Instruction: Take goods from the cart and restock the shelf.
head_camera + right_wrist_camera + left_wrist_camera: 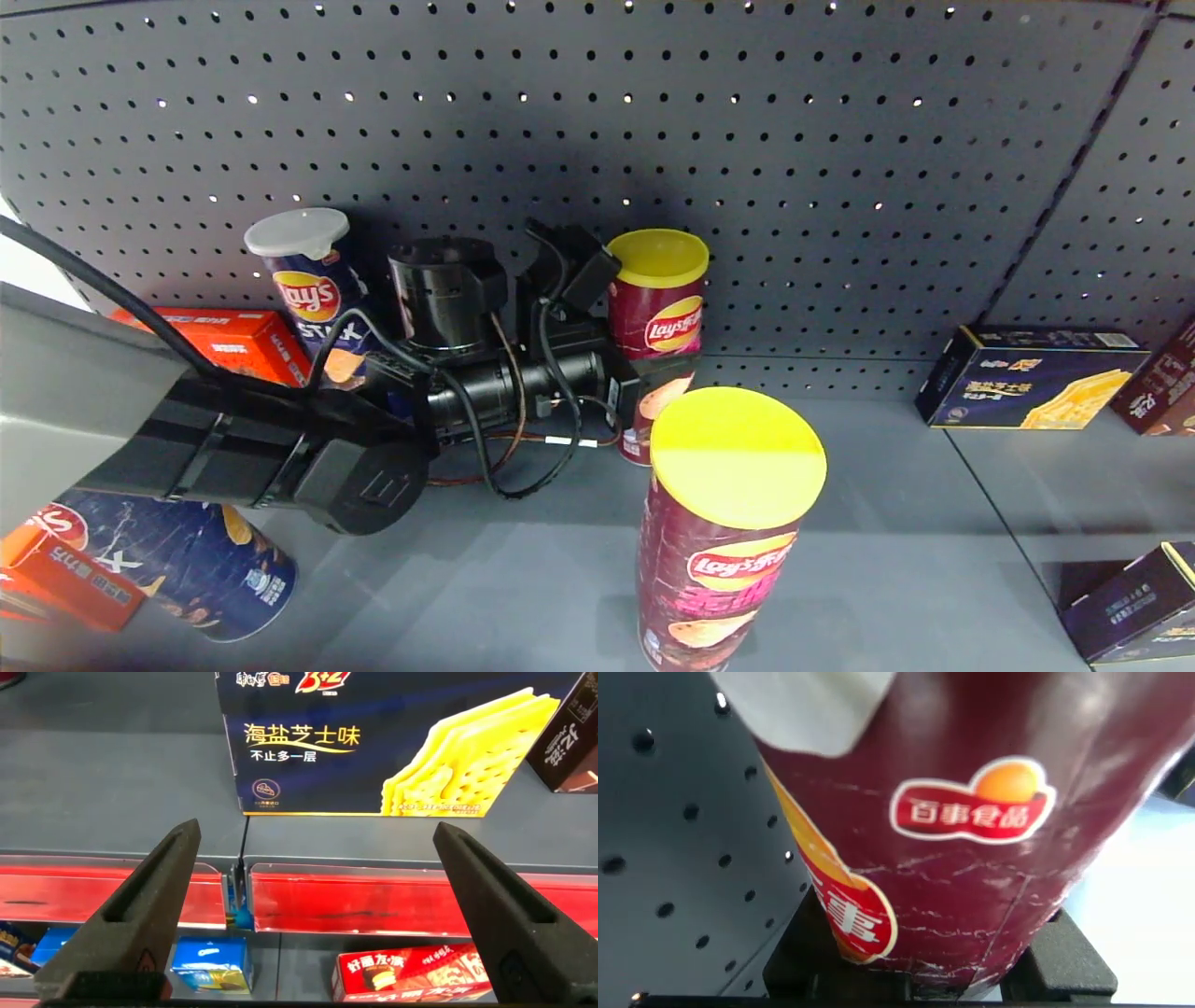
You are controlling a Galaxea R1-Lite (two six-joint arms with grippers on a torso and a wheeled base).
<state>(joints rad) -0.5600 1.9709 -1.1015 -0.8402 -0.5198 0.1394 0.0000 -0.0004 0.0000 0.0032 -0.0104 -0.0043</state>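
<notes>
My left end effector (646, 378) is closed on a maroon chip can (658, 303) with a yellow lid, just right of the head view's centre. In the left wrist view the left end effector (924, 975) has its dark fingers (1069, 961) pressed against either side of that can (971, 840). The can stands upright, close to the grey pegboard (747, 140) at the back of the shelf (887, 523); I cannot tell whether its base rests on the shelf.

My right end effector (318, 905) is open, its two fingers (140, 915) spread wide apart with nothing between them. Beyond them a dark blue cracker box (374, 737) stands on a shelf board with a red strip (374, 896) along its front edge.

In the lower centre of the head view a second maroon can (724, 541) stands upright, nearer the camera than the held one. Left of centre, a blue can (313, 289) with a pale lid stands by the pegboard, beside an orange box (233, 341). At lower left another blue can (205, 560) stands upright next to a red box (65, 579). At the right, the cracker box (1027, 378) lies on the shelf, well apart from the cans.
</notes>
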